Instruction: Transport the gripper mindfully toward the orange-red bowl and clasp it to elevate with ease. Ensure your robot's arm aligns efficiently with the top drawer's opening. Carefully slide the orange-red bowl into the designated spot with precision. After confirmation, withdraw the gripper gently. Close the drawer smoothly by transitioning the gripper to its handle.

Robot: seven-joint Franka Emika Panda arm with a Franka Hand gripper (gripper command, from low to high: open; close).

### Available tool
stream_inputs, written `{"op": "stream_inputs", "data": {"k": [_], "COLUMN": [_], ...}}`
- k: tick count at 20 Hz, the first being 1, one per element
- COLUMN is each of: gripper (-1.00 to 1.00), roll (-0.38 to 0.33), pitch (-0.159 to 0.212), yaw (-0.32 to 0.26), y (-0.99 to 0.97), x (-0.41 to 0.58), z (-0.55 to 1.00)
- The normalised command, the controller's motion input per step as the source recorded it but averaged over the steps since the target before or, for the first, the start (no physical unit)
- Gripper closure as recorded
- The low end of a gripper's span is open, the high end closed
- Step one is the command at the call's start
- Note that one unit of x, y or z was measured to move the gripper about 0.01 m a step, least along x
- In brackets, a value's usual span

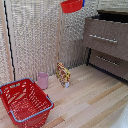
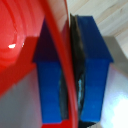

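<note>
The orange-red bowl (image 1: 71,5) hangs high in the air at the top edge of the exterior view, to the left of the drawer cabinet. In the wrist view the bowl (image 2: 17,40) fills one side, and its thin rim runs between the two blue fingers (image 2: 95,65) of my gripper (image 2: 70,75), which is shut on it. Only a sliver of a blue finger (image 1: 83,2) shows in the exterior view; the arm is out of frame. The top drawer (image 1: 107,35) stands pulled out, a dark gap above its front. Its silver handle (image 1: 103,38) runs across that front.
A large red mesh basket (image 1: 25,102) sits on the wooden floor at the exterior view's left. A pink cup (image 1: 43,80) and a small colourful packet (image 1: 63,75) stand behind it. The lower drawer (image 1: 107,61) is below the top one.
</note>
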Motion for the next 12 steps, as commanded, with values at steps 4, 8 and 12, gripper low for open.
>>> {"op": "stream_inputs", "data": {"k": [4, 8, 12], "gripper": [1.0, 1.0, 1.0], "roll": [0.0, 0.008, 0.017], "pitch": [0.091, 0.041, 0.043], "yaw": [-0.185, -0.314, -0.291], "y": [-0.66, -0.35, -0.4], "x": [0.046, -0.106, -0.222], "z": [0.54, 0.34, 0.31]}}
